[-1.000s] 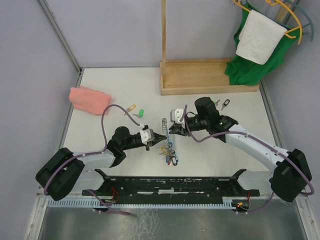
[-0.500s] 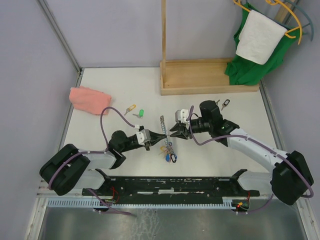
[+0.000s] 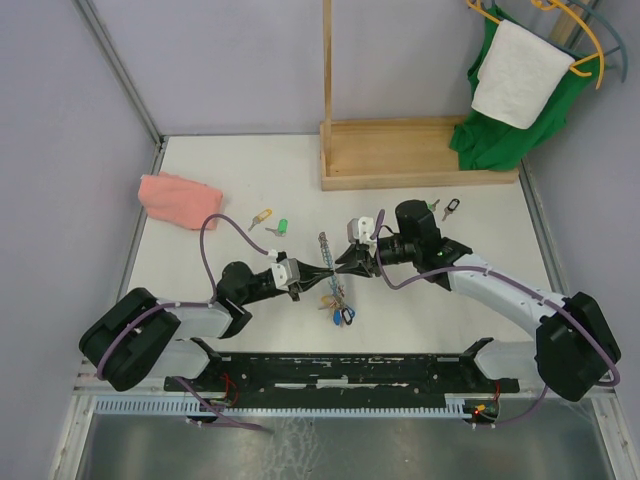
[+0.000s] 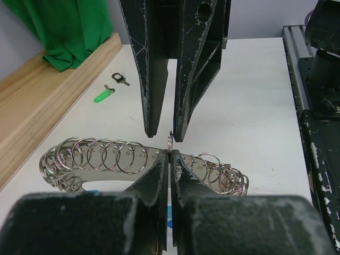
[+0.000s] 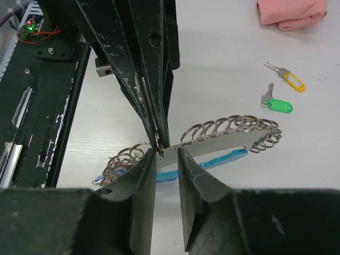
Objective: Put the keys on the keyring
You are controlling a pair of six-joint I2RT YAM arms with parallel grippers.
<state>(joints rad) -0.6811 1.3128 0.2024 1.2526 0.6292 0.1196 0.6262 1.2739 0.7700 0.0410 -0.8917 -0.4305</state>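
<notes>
Top external: right gripper (image 3: 345, 264) nearer left gripper (image 3: 324, 272)

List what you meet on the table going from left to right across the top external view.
From the left: pink cloth → yellow-tagged key → green-tagged key → left claw → right claw → black-headed key.

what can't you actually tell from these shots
- Top external: where the left gripper and right gripper meet is too small to show the grip.
- Left wrist: the left jaws hide the keyring's middle.
- Right wrist: the right jaws cover part of the blue strip beneath.
</notes>
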